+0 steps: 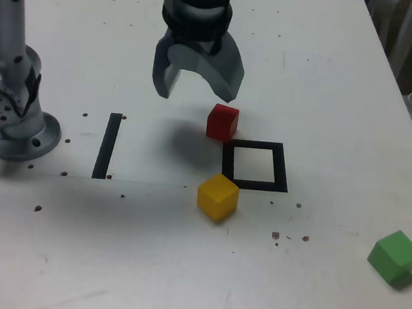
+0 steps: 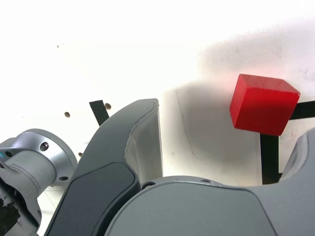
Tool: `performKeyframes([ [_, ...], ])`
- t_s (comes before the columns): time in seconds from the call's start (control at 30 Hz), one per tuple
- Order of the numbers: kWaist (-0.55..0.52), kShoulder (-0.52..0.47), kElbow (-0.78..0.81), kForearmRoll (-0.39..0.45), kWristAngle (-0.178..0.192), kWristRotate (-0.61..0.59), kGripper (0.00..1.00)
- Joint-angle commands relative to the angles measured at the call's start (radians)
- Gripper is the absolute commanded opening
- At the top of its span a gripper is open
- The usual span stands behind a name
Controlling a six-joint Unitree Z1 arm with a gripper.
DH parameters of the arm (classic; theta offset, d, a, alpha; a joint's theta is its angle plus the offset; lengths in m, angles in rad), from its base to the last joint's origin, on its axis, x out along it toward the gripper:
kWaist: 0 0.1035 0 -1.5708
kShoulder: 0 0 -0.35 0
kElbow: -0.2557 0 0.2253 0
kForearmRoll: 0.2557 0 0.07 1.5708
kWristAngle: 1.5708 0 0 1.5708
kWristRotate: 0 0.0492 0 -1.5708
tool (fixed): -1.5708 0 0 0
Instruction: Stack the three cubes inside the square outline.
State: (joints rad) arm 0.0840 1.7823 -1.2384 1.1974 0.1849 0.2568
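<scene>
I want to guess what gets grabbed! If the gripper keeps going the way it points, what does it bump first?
Probably the red cube. The open gripper points down at the white table right beside it, though depth is hard to judge, so it might meet bare table first.

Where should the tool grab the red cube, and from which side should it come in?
Grip the red cube across two opposite upright faces, coming down from above. It sits flat on the table, just off the square outline, top face clear. The yellow cube stands well apart, so open fingers likely fit on either side. The tool already hovers open nearby.
</scene>
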Motion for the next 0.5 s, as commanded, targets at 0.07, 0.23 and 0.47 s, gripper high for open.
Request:
performKeyframes([
  [0.07,0.013,0.027,-0.003,-0.007,0.003,0.002,0.93],
  [0.23,0.024,0.078,-0.014,-0.023,-0.002,0.002,0.91],
  [0.47,0.023,0.131,-0.047,-0.037,-0.002,0.003,0.89],
])
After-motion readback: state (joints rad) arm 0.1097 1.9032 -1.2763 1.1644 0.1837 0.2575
